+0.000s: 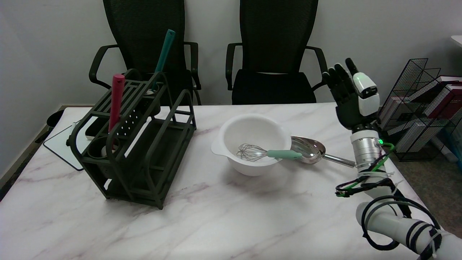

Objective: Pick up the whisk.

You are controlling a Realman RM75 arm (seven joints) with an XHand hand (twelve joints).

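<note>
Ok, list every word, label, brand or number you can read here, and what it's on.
None can be read.
Books in the wire rack: spines too blurred to tell any print.
Whisk, bowl, scoop, dish rack, right hand: no marking shows.

— What's the surface?

— A white marble-look table [216, 224] with faint pinkish veins.

— What sits on it?

— On the left, a dark green rack [144, 144], open-framed. Behind it, at the far left edge, a flat white board [59, 142] with a dark rim, partly hidden by the rack.

— And in the middle?

— A white bowl [252, 135] with a small lip on its left side. Just to its right lies a shiny metal scoop [308, 148], its handle pointing right toward the table's edge. The scoop's cup is right against the bowl.
</note>
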